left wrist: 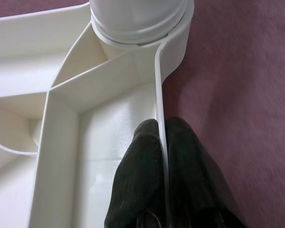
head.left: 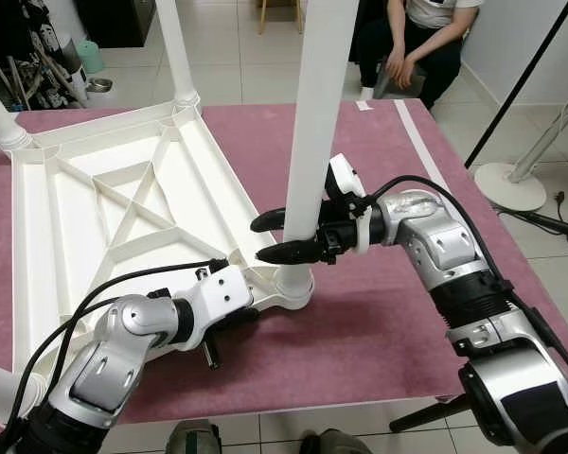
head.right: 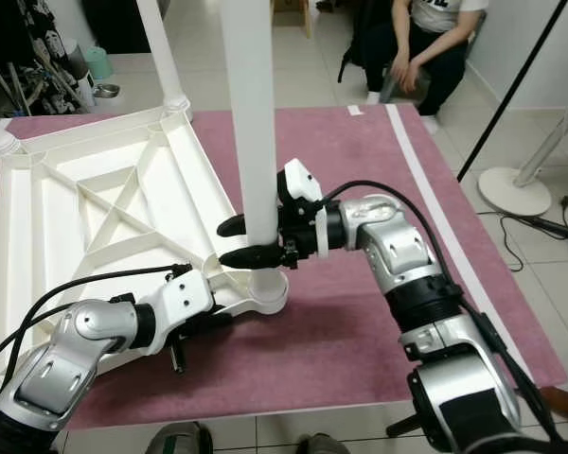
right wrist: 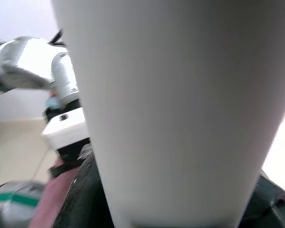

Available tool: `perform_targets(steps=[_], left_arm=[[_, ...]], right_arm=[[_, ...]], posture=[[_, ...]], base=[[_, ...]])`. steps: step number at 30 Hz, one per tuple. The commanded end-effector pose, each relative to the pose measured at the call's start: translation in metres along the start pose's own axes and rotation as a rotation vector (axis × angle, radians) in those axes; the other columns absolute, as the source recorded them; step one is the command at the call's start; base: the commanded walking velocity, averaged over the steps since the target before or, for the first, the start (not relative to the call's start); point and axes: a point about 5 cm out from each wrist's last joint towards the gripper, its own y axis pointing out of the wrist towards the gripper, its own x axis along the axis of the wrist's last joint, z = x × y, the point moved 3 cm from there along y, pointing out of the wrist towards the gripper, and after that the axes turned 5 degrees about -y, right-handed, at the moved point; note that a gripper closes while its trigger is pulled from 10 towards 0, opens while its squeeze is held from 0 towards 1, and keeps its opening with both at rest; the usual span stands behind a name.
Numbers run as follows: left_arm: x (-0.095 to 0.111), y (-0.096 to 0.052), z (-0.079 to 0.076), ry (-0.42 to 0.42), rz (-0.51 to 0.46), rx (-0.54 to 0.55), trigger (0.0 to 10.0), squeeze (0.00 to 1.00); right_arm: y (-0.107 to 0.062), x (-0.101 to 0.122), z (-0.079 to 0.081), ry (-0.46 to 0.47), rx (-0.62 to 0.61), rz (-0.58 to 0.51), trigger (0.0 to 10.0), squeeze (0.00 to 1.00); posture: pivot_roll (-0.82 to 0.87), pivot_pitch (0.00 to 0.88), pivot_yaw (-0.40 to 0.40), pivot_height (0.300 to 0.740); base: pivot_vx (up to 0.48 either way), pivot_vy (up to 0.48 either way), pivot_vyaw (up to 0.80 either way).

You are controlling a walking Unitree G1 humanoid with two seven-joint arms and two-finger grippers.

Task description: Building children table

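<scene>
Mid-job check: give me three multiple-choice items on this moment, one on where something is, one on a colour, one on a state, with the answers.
1. Where is the right pincer?
A. Around the upright leg, just above its corner socket
B. On the mat
C. At the far rim

2. What colour is the mat under the tabletop?
A. Green
B. Dusty purple-pink
C. Grey

3. What is the left pincer doing?
A. Hanging open
B. Holding a leg
C. Shut on the tabletop's edge wall

Answers:
1 A: the right pincer has one finger on each side of the white leg above the socket.
2 B: the mat shows that colour around the upturned white tabletop.
3 C: the left pincer has the thin wall between its fingers.
</scene>
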Motion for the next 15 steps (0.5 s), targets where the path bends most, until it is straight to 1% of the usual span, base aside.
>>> perform_targets(steps=[1,2,3,4,5,6,8,9,10,11,12,13,14,15], left_arm=[[0.029,0.000,0.005,0.045,-0.120,0.073,0.0,0.00],[0.029,0.000,0.005,0.045,-0.120,0.073,0.0,0.00],[0.038,0.006,0.019,-0.008,-0.138,0.163,0.0,0.00],[0.042,0.008,0.026,-0.029,-0.145,0.203,0.0,0.00],[0.042,0.008,0.026,-0.029,-0.145,0.203,0.0,0.00],[0.048,0.011,0.032,-0.044,-0.154,0.237,0.0,0.00],[0.048,0.011,0.032,-0.044,-0.154,0.237,0.0,0.00],[0.056,0.015,0.042,-0.068,-0.164,0.287,0.0,0.00],[0.068,0.021,0.052,-0.084,-0.185,0.340,0.0,0.00],[0.078,0.025,0.057,-0.094,-0.199,0.373,0.0,0.00],[0.088,0.029,0.060,-0.082,-0.215,0.390,0.0,0.00],[0.094,0.030,0.061,-0.069,-0.225,0.394,0.0,0.00],[0.094,0.030,0.061,-0.069,-0.225,0.394,0.0,0.00],[0.098,0.032,0.060,-0.038,-0.227,0.388,0.0,0.00]], right_arm=[[0.003,-0.008,-0.003,0.021,-0.049,0.021,0.0,0.00],[0.003,-0.008,-0.003,0.021,-0.049,0.021,0.0,0.00],[0.003,-0.016,-0.020,-0.024,-0.247,0.089,0.0,0.00],[0.002,-0.019,-0.027,-0.044,-0.330,0.113,0.0,0.00],[0.002,-0.019,-0.027,-0.044,-0.330,0.113,0.0,0.00],[0.001,-0.022,-0.035,-0.072,-0.435,0.149,0.0,0.00],[0.001,-0.022,-0.035,-0.072,-0.435,0.149,0.0,0.00],[-0.001,-0.026,-0.045,-0.096,-0.573,0.204,0.0,0.00],[-0.004,-0.027,-0.059,-0.093,-0.771,0.243,0.0,0.00],[-0.008,-0.028,-0.067,-0.090,-0.907,0.269,0.0,0.00],[-0.012,-0.027,-0.073,-0.084,-1.058,0.281,0.0,0.00],[-0.014,-0.026,-0.075,-0.078,-1.144,0.283,0.0,0.00],[-0.014,-0.026,-0.075,-0.078,-1.144,0.283,0.0,0.00],[-0.015,-0.024,-0.076,-0.075,-1.225,0.280,0.0,0.00]], posture=[[0.12,0.000,0.012,0.740],[0.12,0.000,0.012,0.740],[0.11,0.000,0.020,0.740],[0.11,0.000,0.020,0.740],[0.11,0.000,0.020,0.740],[0.11,0.000,0.024,0.740],[0.11,0.000,0.024,0.740],[0.10,0.000,0.029,0.740],[0.10,0.000,0.034,0.740],[0.10,0.000,0.034,0.740],[0.09,0.000,0.040,0.740],[0.09,0.000,0.040,0.740],[0.09,0.000,0.040,0.740],[0.09,0.000,0.044,0.740]], base=[[0.000,0.000,0.00],[0.000,0.000,0.00],[0.000,0.000,0.00],[0.000,0.000,0.00],[0.000,0.000,0.00],[0.000,0.000,0.00],[0.000,0.000,0.00],[0.000,0.000,0.00],[0.000,0.000,0.00],[0.000,0.000,0.00],[0.000,0.000,0.00],[0.000,0.000,0.00],[0.000,0.000,0.00],[0.000,0.000,0.00]])
